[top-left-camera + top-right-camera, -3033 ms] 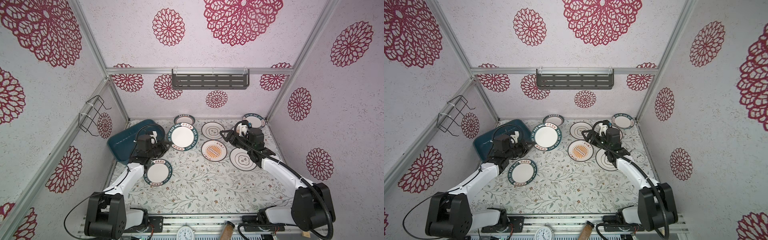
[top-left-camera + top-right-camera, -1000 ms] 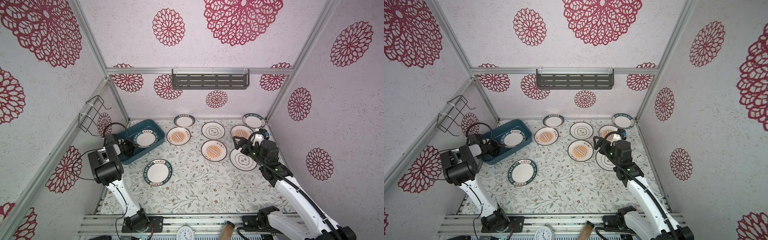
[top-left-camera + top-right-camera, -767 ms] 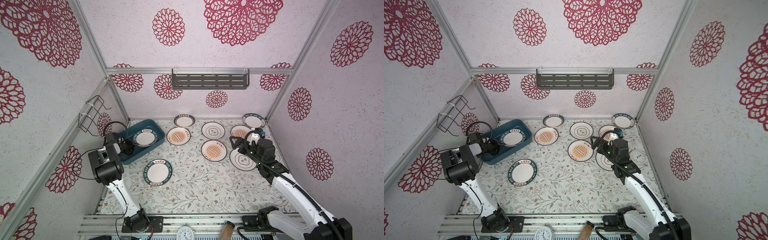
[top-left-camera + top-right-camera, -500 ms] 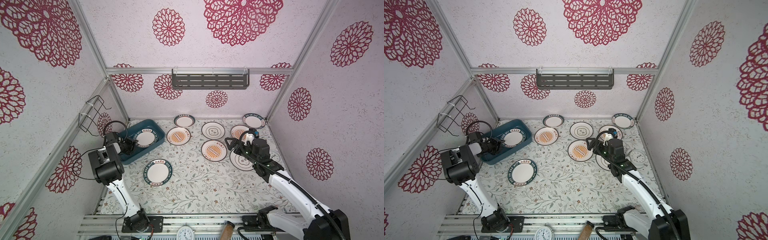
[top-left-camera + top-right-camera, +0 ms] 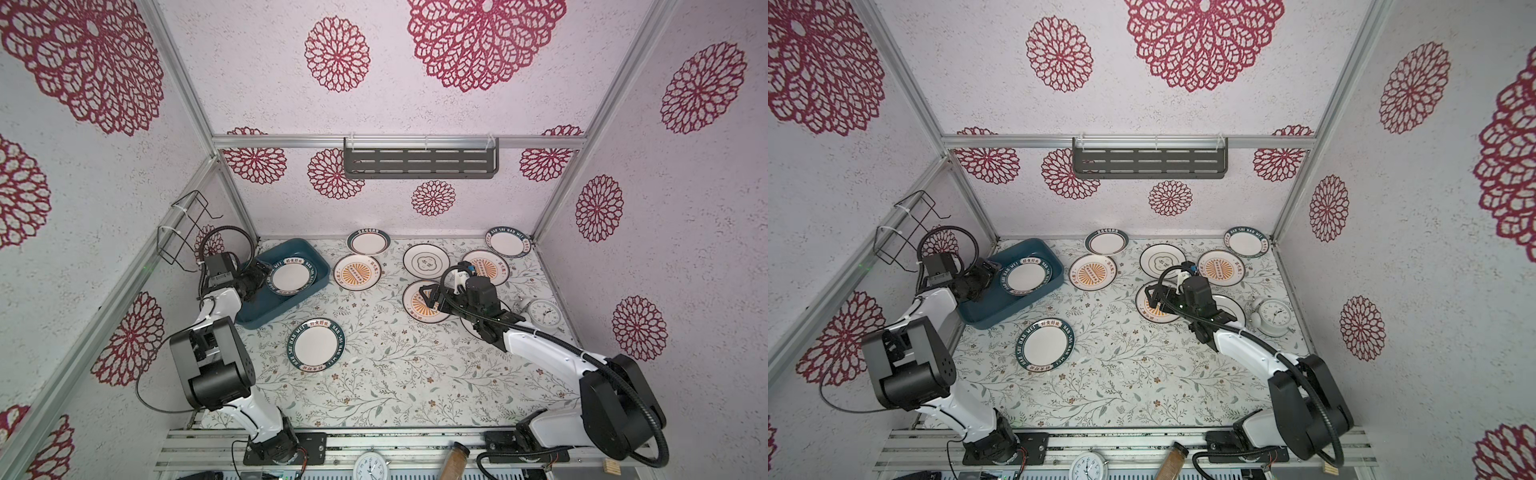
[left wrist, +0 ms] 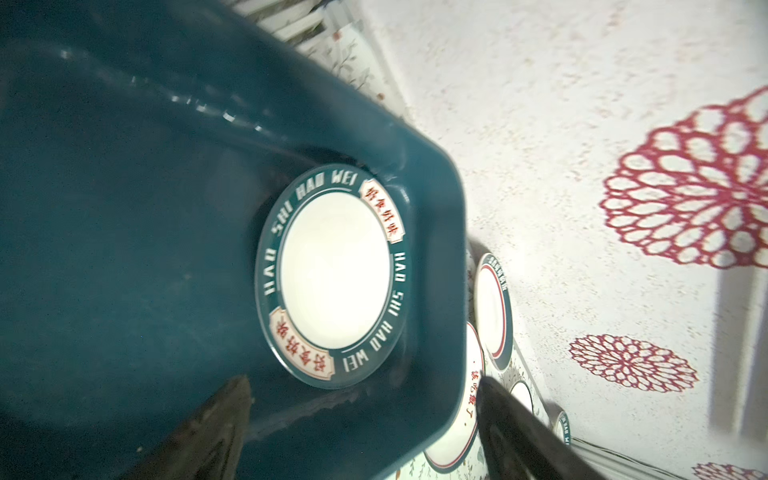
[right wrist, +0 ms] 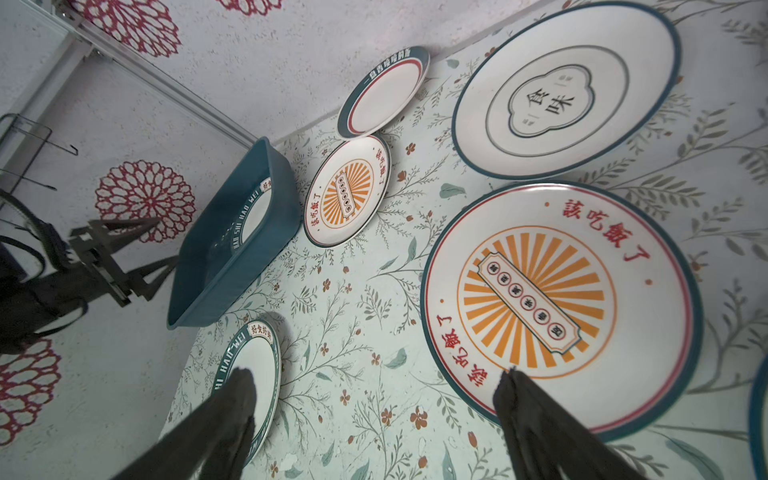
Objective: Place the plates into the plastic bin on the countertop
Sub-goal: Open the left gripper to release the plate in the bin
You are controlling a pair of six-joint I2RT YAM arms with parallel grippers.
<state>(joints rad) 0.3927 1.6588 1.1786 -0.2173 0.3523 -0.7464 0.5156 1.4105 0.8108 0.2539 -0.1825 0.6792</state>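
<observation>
Left gripper [image 5: 259, 276] hovers over the left part of the plastic bin [image 5: 270, 320], its jaws spread wide with nothing between them; the left wrist view shows both dark fingers [image 6: 208, 419] apart and clear of the crockery. The teal-blue bin sits skewed in the back left corner of the countertop [image 5: 395, 374]. One plate, the teal-rimmed "HAO SHI HAO WEI" plate [image 6: 334, 274], lies face up inside it, at the end toward the back edge, close to the bin's wall.

Outside the bin the other plates rest on the countertop. A second lettered teal plate [image 5: 316, 344] lies just in front of the bin, and an orange sunburst plate [image 5: 357, 272] lies just beside the bin's right wall. Behind that one, a small red-ringed plate [image 5: 369, 242] sits at the back edge. A black-ringed plate [image 5: 426, 261] lies near the middle of the back.

Right gripper [image 7: 374, 372] hangs with jaws spread over the near rim of another sunburst plate [image 7: 557, 299], gripping nothing.
</observation>
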